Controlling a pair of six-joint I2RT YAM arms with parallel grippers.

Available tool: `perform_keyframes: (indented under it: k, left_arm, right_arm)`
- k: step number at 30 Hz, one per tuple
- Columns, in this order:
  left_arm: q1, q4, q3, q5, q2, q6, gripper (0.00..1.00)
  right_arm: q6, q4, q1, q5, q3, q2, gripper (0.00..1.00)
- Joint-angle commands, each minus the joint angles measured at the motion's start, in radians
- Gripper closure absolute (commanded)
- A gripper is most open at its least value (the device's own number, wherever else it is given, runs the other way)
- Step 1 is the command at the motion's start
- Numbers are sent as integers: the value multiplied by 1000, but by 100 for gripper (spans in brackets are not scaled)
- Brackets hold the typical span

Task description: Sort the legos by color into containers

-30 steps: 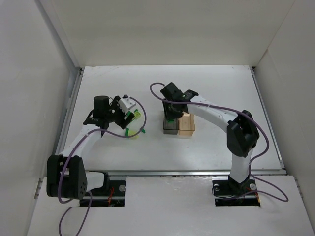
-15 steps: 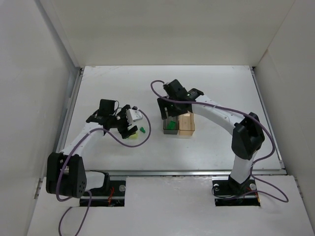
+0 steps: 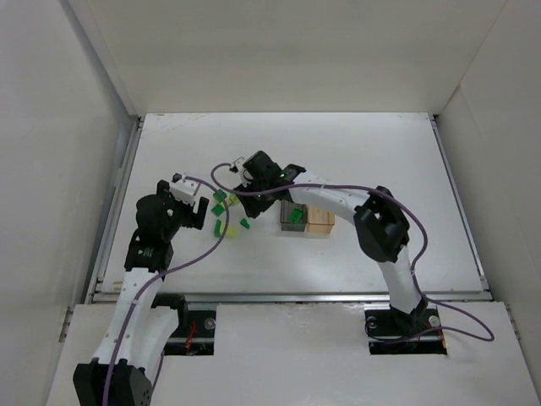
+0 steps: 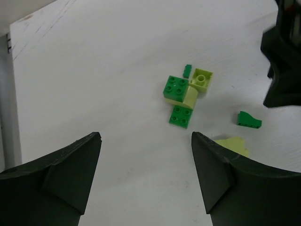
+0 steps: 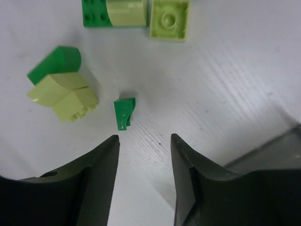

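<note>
Several legos, dark green and pale yellow-green, lie scattered on the white table [image 3: 355, 161] between my two grippers. A small dark green piece [image 5: 124, 113] lies just beyond the fingertips of my right gripper [image 5: 144, 138], which is open and empty. A green and pale cluster [image 5: 61, 89] sits to its left. My left gripper [image 4: 146, 136] is open and empty, short of a group of green and pale bricks [image 4: 181, 96]. The smoky grey container [image 3: 293, 217] holds a green brick and adjoins the amber-orange container [image 3: 319, 218].
My right gripper [image 3: 256, 201] hangs low between the legos and the containers, and the grey container's corner [image 5: 275, 150] is close to its right finger. My left gripper [image 3: 201, 216] stands left of the legos. White walls enclose the table.
My right gripper has swung left from above the grey container down to the legos, and its jaws opened then narrowed. My left arm has drawn back to the left, uncovering the bricks.
</note>
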Motion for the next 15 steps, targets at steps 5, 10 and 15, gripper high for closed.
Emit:
perform_keyframes:
  k: [5, 10, 15]
  left_arm:
    - [0, 7, -12, -195, -6, -131, 24]
    - [0, 7, -3, -215, 30, -131, 24]
    - [0, 7, 6, -215, 41, -140, 24]
  right_arm:
    - [-69, 44, 39, -33, 23, 73, 51]
    - [-69, 96, 59, -58, -22, 82, 54]
    - [-58, 96, 78, -79, -25, 102, 53]
